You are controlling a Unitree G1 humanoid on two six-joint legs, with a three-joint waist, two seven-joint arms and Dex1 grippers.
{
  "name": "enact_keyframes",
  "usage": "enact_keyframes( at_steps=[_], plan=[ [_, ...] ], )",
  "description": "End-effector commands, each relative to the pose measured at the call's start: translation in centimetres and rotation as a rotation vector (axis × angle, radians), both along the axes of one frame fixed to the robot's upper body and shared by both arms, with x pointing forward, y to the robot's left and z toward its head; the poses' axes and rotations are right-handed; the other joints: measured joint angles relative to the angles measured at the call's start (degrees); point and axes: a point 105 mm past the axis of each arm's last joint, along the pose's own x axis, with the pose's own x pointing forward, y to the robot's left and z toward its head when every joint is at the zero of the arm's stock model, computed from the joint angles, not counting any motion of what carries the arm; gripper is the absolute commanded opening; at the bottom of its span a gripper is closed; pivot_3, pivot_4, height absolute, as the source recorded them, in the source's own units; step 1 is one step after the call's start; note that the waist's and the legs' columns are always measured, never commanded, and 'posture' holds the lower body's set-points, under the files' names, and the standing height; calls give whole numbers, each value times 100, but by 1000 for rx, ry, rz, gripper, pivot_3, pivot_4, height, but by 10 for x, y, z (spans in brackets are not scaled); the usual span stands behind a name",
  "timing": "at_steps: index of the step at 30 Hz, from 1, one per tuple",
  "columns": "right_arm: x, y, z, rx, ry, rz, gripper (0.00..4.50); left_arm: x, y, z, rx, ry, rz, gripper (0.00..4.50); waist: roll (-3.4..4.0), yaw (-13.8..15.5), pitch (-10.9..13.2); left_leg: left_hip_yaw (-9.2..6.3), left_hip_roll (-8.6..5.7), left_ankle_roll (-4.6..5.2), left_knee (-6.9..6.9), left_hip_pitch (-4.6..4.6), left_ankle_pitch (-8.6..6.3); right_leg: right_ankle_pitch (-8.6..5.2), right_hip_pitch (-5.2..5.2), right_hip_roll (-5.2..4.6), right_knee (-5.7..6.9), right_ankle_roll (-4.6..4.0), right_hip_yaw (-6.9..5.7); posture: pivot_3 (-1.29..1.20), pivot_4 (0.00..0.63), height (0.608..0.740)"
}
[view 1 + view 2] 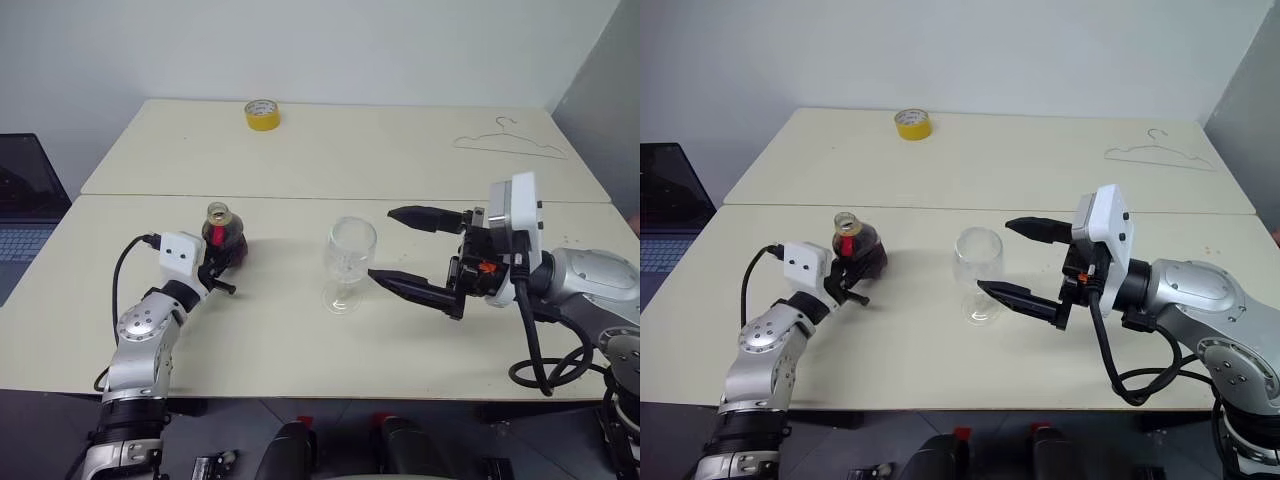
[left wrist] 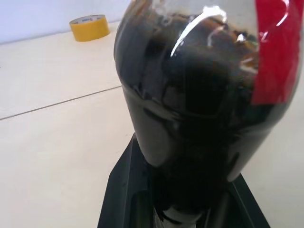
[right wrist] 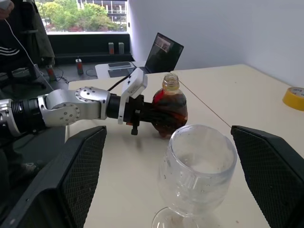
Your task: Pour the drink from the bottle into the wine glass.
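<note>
The bottle (image 1: 224, 240) stands on the desk (image 1: 300, 330) toward its left edge, in the near half, with the left tool (image 1: 222, 262) pinching its bulbous body from the near-left side; the left wrist view shows the black fingers (image 2: 124, 190) pressed against the dark belly of the bottle. The neck looks open at the top, with no yellow-orange cap on it, so the mouth seems ready for pouring. The drink (image 2: 199, 118) fills most of the body, dark and nearly black.

The wine glass (image 1: 348, 264) stands upright near the middle of the desk's near half, well apart from the bottle and to its right. Its bowl looks empty; no dark liquid shows in it in the right wrist view. The right tool (image 1: 412, 250) is spread wide, level and pointing toward the glass, one finger nearer and the other farther across the desk, both at about the height of the rim, neither clearly touching the glass.

By this reading the task is at an early stage: the bottle is gripped, but nothing is poured. What is left is lifting the bottle, carrying it over the glass, tipping it so the drink runs into the bowl, and perhaps steadying the glass with the right tool.

A yellow tape roll (image 1: 262, 114) lies near the far edge and a wire hanger (image 1: 510, 142) toward the far right corner.
</note>
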Motion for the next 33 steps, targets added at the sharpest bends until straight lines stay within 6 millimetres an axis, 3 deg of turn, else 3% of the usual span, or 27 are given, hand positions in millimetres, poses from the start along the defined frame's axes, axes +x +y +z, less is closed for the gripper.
enact_keyframes(
  at_steps=[1,6,14,26,33],
  plan=[
    [-7,-6,14,14,-58,-5,4500,-1,-17,43,-3,-123,-42,594,0,0,0,0,0,0,0,-1,0,0,0,0,0,0,-1,0,150,740],
    [-12,-16,-5,-58,-13,-30,4500,5,-50,75,66,-188,-143,592,-4,87,1,0,-1,0,2,-2,0,0,2,0,-1,0,-2,0,150,740],
    [-5,-14,-19,-44,7,-129,4500,21,-86,98,285,-279,-342,582,-4,67,2,6,1,-4,0,1,2,0,-1,4,2,0,2,0,150,740],
    [-3,-3,-25,-30,9,-162,4500,38,-105,122,538,-455,-473,553,-7,73,4,4,-2,-4,2,-7,3,0,-5,3,-1,1,0,0,150,740],
    [2,1,-25,-22,16,-188,4500,32,-121,125,619,-554,-539,536,-7,62,4,5,-3,-4,2,-8,3,0,-9,2,1,1,2,0,150,740]
  ],
)
